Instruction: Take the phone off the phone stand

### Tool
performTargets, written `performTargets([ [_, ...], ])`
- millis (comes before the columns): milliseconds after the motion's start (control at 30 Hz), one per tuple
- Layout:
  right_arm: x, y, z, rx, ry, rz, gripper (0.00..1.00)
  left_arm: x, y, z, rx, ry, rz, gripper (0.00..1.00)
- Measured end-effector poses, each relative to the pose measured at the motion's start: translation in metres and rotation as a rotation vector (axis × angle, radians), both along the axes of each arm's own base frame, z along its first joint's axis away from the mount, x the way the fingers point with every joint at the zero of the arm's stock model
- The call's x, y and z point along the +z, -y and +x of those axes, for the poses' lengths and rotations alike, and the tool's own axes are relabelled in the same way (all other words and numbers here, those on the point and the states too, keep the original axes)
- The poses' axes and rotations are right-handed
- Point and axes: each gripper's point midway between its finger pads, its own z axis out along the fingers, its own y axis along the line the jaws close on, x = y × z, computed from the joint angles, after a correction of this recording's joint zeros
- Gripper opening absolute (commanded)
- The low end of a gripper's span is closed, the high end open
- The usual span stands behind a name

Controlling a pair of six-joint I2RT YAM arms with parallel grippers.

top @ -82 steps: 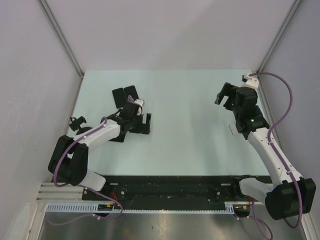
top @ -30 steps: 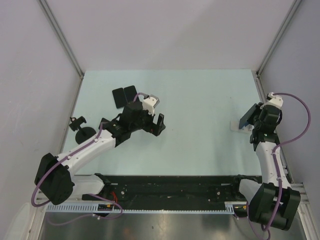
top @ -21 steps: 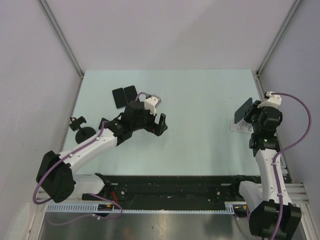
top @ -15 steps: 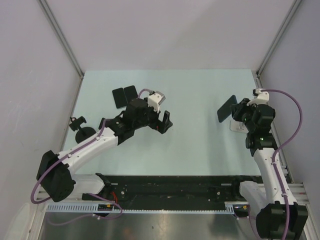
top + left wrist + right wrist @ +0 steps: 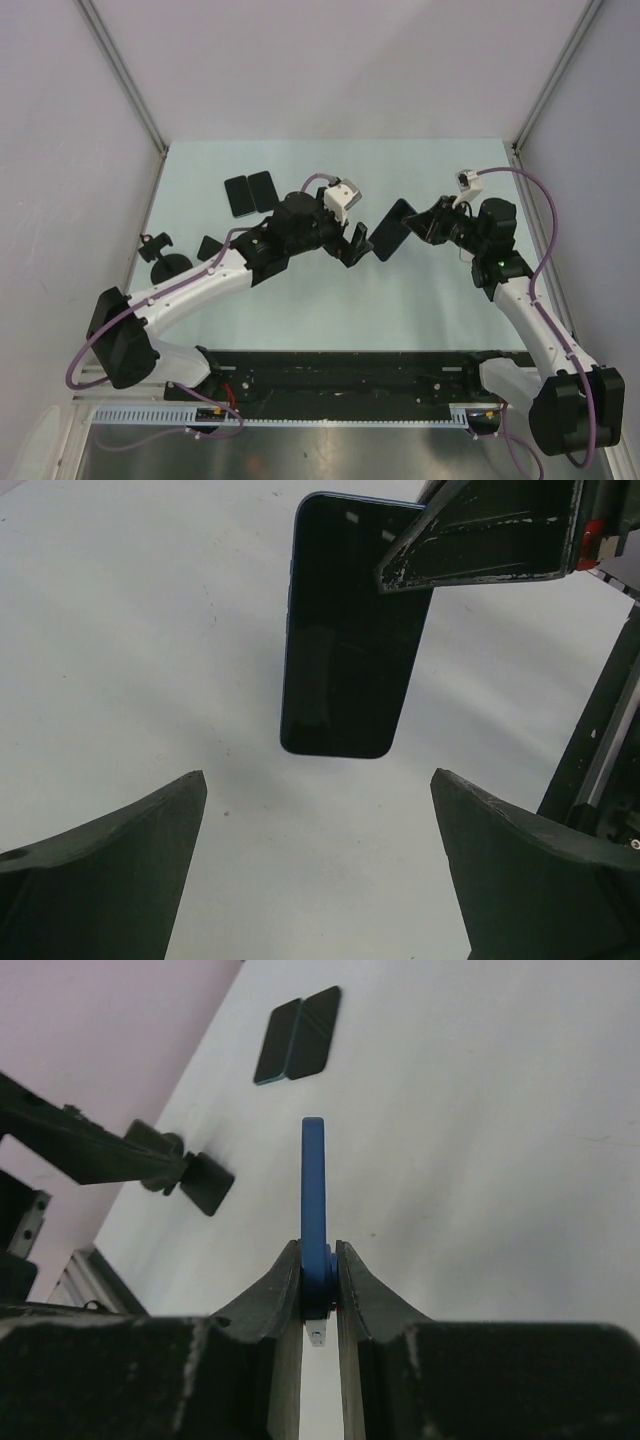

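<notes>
— Above the table (image 5: 420, 170), seen from overhead, where's the phone (image 5: 392, 230)?
— Lifted off it, pinched at one end by the right gripper (image 5: 420, 222). The left gripper (image 5: 355, 245) is spread wide just beside the other end.
— And the left wrist view?
— The phone (image 5: 345, 630) hangs just beyond its parted fingers (image 5: 120, 860).
— Right wrist?
— The phone (image 5: 313, 1190) sits edge-on, clamped between both pads and sticking straight ahead.
</notes>
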Motion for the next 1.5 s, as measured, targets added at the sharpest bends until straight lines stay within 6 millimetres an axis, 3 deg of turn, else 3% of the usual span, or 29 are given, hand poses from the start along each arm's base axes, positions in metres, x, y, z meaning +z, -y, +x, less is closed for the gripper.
performTargets([
  [400, 0.034, -0.034, -0.028, 0.260, 0.086, 0.115, 0.00, -0.008, -0.006, 0.003, -0.107, -0.141, -0.075, 0.90],
  [700, 0.064, -0.046, -0.046, 0.386, 0.150, 0.190, 0.00, -0.008, 0.000, -0.020, -0.271, -0.259, -0.136, 0.82],
  [800, 0.070, -0.048, -0.048, 0.411, 0.166, 0.202, 0.00, -0.010, 0.003, -0.027, -0.314, -0.288, -0.145, 0.73],
  [833, 0.071, -0.048, -0.049, 0.415, 0.170, 0.205, 0.00, -0.010, 0.003, -0.029, -0.325, -0.295, -0.147, 0.66],
  [967, 0.074, -0.049, -0.051, 0.431, 0.174, 0.213, 0.00, -0.010, 0.005, -0.035, -0.355, -0.318, -0.155, 0.57],
  [1067, 0.074, -0.050, -0.052, 0.438, 0.167, 0.219, 0.00, -0.009, 0.005, -0.039, -0.374, -0.330, -0.163, 0.41],
  [1100, 0.073, -0.050, -0.052, 0.440, 0.166, 0.219, 0.00, -0.008, 0.005, -0.040, -0.381, -0.335, -0.167, 0.28],
  [1300, 0.075, -0.052, -0.057, 0.475, 0.181, 0.211, 0.00, -0.003, 0.002, -0.051, -0.450, -0.379, -0.193, 0.00],
  [1333, 0.076, -0.052, -0.058, 0.483, 0.185, 0.209, 0.00, -0.002, 0.002, -0.054, -0.467, -0.385, -0.197, 0.00],
  [1400, 0.077, -0.052, -0.060, 0.492, 0.189, 0.204, 0.08, -0.001, 0.002, -0.058, -0.491, -0.397, -0.205, 0.00],
  [1433, 0.077, -0.052, -0.060, 0.493, 0.190, 0.202, 0.25, 0.000, 0.002, -0.059, -0.498, -0.399, -0.207, 0.00],
  [1500, 0.078, -0.052, -0.060, 0.492, 0.191, 0.199, 0.45, 0.002, 0.001, -0.058, -0.503, -0.397, -0.213, 0.00],
])
